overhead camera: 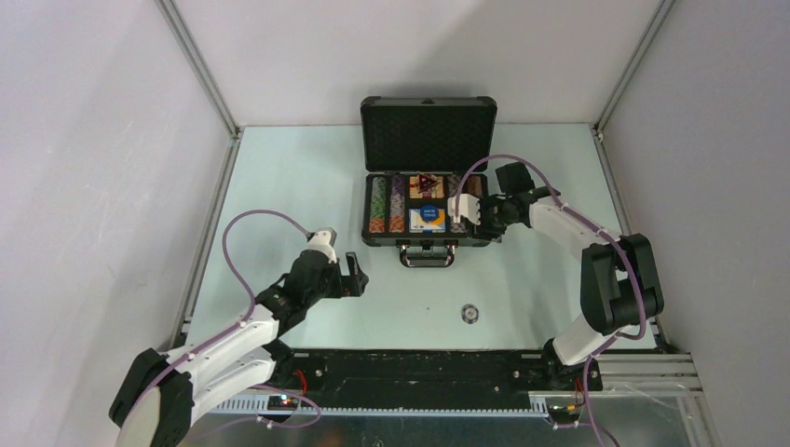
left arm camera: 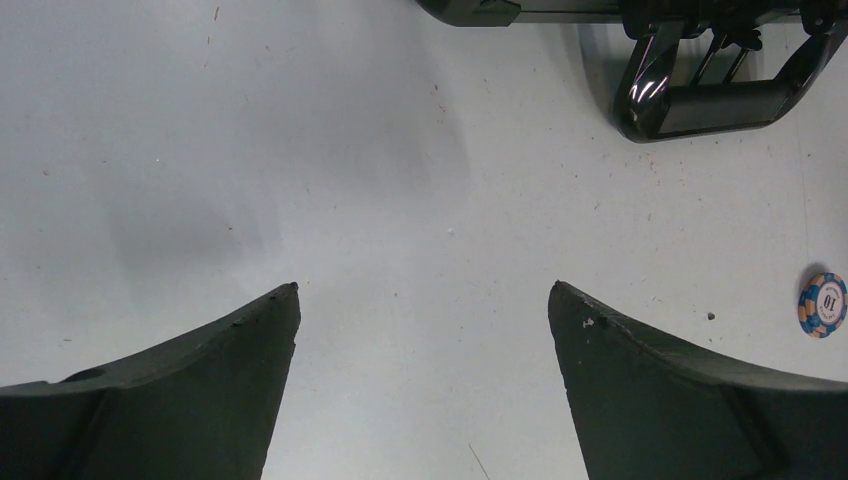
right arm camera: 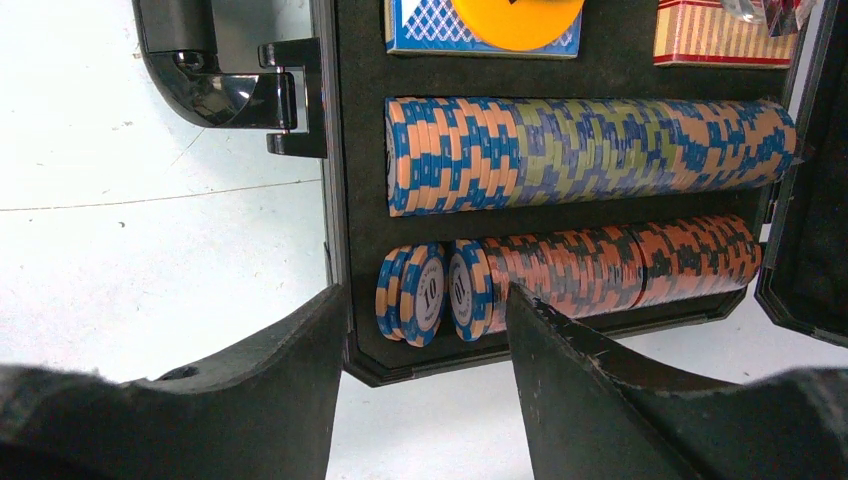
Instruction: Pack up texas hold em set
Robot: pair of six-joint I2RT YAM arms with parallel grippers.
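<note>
The dark grey hard briefcase (overhead camera: 427, 135) stands open at 12 o'clock on the pale tabletop (overhead camera: 279, 186), lid upright, its tray packed with rows of small striped poker chips (right arm camera: 590, 150). The step in hand looks like seating the last chips in the row by the case's right wall. The right gripper (right arm camera: 428, 292) hangs over that row's near end, jaws partly apart and clamping nothing. Three blue-and-orange chips marked 10 (right arm camera: 410, 295) stand in the slot below, slightly apart from the stack. The left gripper (overhead camera: 352, 277) hovers at 8 o'clock from the case over bare tabletop, jaws spread wide and empty. One loose blue-and-orange chip (overhead camera: 470, 314) lies flat at 5 o'clock from the black case handle (left arm camera: 700, 105). That chip probably goes in next, then the lid comes down. Being thin and flat, it calls for fingertips pressed close to the surface. Only the right wrist view shows the gap in the row; the blue card box (right arm camera: 420, 30) under a round orange button (right arm camera: 515, 12) shows in the top view too. The left wrist view catches the loose chip at its 3 o'clock edge, and only the top view shows both arms and the raised lid.
</note>
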